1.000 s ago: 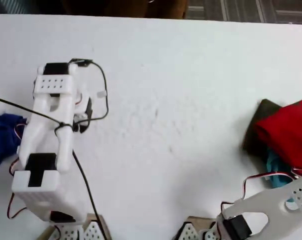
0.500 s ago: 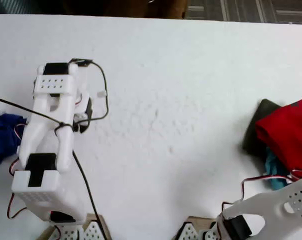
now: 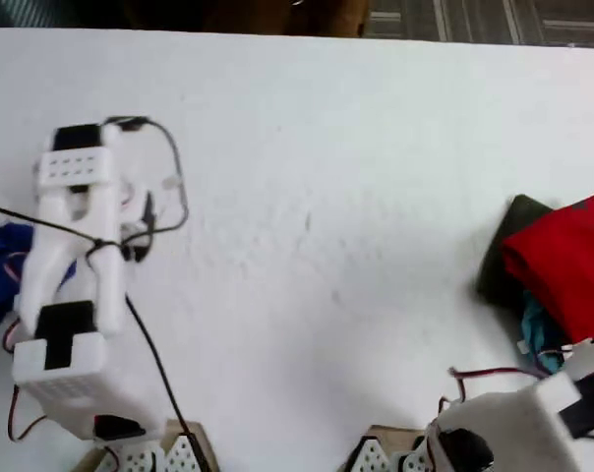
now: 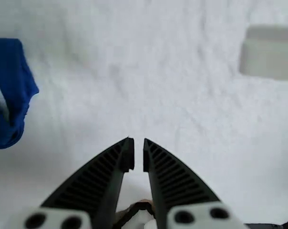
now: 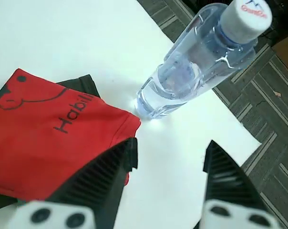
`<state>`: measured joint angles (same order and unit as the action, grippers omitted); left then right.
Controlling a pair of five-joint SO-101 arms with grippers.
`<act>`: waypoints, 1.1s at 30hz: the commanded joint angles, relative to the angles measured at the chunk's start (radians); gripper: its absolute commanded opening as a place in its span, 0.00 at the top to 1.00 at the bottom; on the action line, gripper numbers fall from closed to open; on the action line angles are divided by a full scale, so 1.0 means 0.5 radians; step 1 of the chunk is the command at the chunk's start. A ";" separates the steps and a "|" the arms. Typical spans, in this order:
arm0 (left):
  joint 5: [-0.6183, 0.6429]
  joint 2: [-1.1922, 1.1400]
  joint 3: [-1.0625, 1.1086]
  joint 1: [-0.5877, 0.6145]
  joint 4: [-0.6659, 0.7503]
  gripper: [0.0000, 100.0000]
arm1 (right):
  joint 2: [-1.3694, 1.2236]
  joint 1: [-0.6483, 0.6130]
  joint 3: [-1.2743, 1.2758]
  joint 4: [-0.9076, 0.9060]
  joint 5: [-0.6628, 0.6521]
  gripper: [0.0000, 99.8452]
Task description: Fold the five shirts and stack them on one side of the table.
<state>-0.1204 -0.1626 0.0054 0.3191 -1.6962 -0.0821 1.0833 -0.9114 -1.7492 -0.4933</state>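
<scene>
1. At the far left edge of the worktop (image 3: 356,177) lies a crumpled blue shirt (image 3: 0,270), not yet folded. It looks like the piece in hand now.
2. Just beside it the left arm (image 3: 71,285) stretches away from its base over bare worktop. The left gripper (image 4: 136,148) points down at the surface with its fingers (image 4: 113,167) drawn together on nothing, the blue shirt off to one side of them.
3. The next move, as I judge it, calls for those fingers to part, reach the blue cloth, pinch an edge and drag it to the open middle for spreading.
4. At the right edge sits the stack: a red shirt (image 3: 563,270) on top, a dark shirt (image 3: 504,258) beneath, and a teal shirt (image 3: 538,329) peeking out.
5. The right arm (image 3: 523,423) bends low near its base. The right gripper (image 5: 171,149) hangs over the red shirt's edge, fingers (image 5: 106,176) wide apart and empty, with a water bottle (image 5: 196,67) standing just beyond the stack.
</scene>
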 commanded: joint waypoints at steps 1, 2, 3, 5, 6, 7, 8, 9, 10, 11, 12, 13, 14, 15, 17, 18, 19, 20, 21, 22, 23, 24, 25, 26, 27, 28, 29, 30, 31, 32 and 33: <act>-0.153 0.110 -0.026 0.206 -0.071 0.94 | 0.410 -0.044 0.362 -0.041 -0.003 0.77; -0.181 0.110 -0.026 0.270 -0.086 0.94 | 0.517 -0.087 0.497 -0.041 -0.003 0.77; -0.206 0.110 -0.026 0.334 -0.101 0.94 | 0.621 -0.124 0.651 -0.041 -0.003 0.77; -0.242 0.114 -0.026 0.470 -0.123 0.94 | 0.848 -0.207 0.930 -0.041 0.000 0.77; -0.270 0.114 -0.026 0.537 -0.138 0.94 | 0.956 -0.265 1.049 -0.038 0.000 0.77; -0.304 0.114 -0.026 0.598 -0.150 0.94 | 1.063 -0.321 1.160 -0.035 0.000 0.77; -0.344 0.114 -0.026 0.660 -0.163 0.94 | 1.165 -0.376 1.252 -0.029 0.000 0.77; -0.390 0.114 -0.026 0.721 -0.166 0.94 | 1.263 -0.431 1.335 -0.026 0.000 0.77; -0.430 0.114 -0.026 0.786 -0.166 0.94 | 1.358 -0.496 1.393 -0.026 0.000 0.77; -0.470 0.114 -0.026 0.856 -0.166 0.94 | 1.447 -0.560 1.445 -0.026 0.000 0.77; -0.500 0.114 -0.026 0.924 -0.166 0.94 | 1.527 -0.621 1.485 -0.026 0.000 0.77; -0.531 0.114 -0.026 0.985 -0.166 0.94 | 1.597 -0.677 1.513 -0.023 0.000 0.77; -0.568 0.114 -0.026 1.046 -0.166 0.94 | 1.662 -0.729 1.531 -0.023 0.000 0.77; -0.605 0.114 -0.026 1.102 -0.166 0.94 | 1.717 -0.778 1.547 -0.023 0.000 0.77; -0.672 0.114 -0.026 1.203 -0.166 0.94 | 1.794 -0.861 1.556 -0.023 0.000 0.77; -0.700 0.114 -0.026 1.252 -0.166 0.94 | 1.815 -0.888 1.553 -0.023 0.000 0.77; -0.718 0.120 -0.026 1.295 -0.169 0.94 | 1.827 -0.904 1.553 -0.023 0.000 0.77; -0.736 0.138 -0.026 1.344 -0.169 0.94 | 1.834 -0.916 1.553 -0.023 0.000 0.77; -0.752 0.169 -0.023 1.384 -0.169 0.94 | 1.830 -0.916 1.553 -0.023 0.000 0.77; -0.764 0.209 -0.023 1.421 -0.169 0.94 | 1.830 -0.913 1.556 -0.023 0.000 0.77; -0.779 0.258 -0.023 1.458 -0.169 0.94 | 1.830 -0.910 1.556 -0.023 0.000 0.77; -0.795 0.316 -0.017 1.491 -0.169 0.94 | 1.830 -0.907 1.556 -0.023 0.000 0.77; -0.813 0.381 -0.008 1.525 -0.169 0.94 | 1.830 -0.907 1.556 -0.026 0.000 0.77; -0.832 0.445 -0.005 1.556 -0.169 0.94 | 1.830 -0.907 1.559 -0.029 0.000 0.77; -0.847 0.512 -0.005 1.590 -0.169 0.94 | 1.830 -0.907 1.571 -0.026 0.000 0.77; -0.865 0.574 -0.005 1.623 -0.169 0.94 | 1.830 -0.913 1.596 -0.026 -0.003 0.77; -0.881 0.635 -0.005 1.663 -0.169 0.94 | 1.830 -0.919 1.623 -0.026 -0.003 0.77; -0.896 0.690 -0.005 1.703 -0.169 0.94 | 1.830 -0.919 1.657 -0.026 -0.003 0.77; -0.908 0.746 -0.005 1.743 -0.169 0.94 | 1.830 -0.919 1.694 -0.026 -0.009 0.77; -0.927 0.798 -0.005 1.783 -0.169 0.94 | 1.830 -0.916 1.728 -0.026 -0.015 0.77; -0.951 0.844 -0.005 1.823 -0.169 0.94 | 1.830 -0.907 1.765 -0.026 -0.018 0.77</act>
<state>-0.5731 0.1642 0.0054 1.1753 -1.7683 0.8263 0.6337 -0.0552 -1.7492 -0.4933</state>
